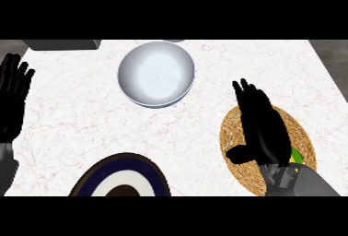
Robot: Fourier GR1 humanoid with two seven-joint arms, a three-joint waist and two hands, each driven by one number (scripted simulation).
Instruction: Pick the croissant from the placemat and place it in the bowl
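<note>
The white marbled counter (75, 120) fills most of the frame; on it, upper centre, sits the pale grey bowl (157, 73), holding nothing that shows; at the lower right lies the round woven placemat (234, 138), and at the bottom edge, left of centre, a dark blue and white plate (122, 179) is cut off by the frame; a grey box (61, 44) shows at the upper left corner. The right hand (262, 124) lies over the placemat, fingers straight and close together pointing to the top of the frame, thumb out to the left; the croissant cannot be made out, only a yellow and green sliver (296, 157) showing at the hand's lower right edge. The left hand (14, 92) rests at the left edge, fingers up and straight.
</note>
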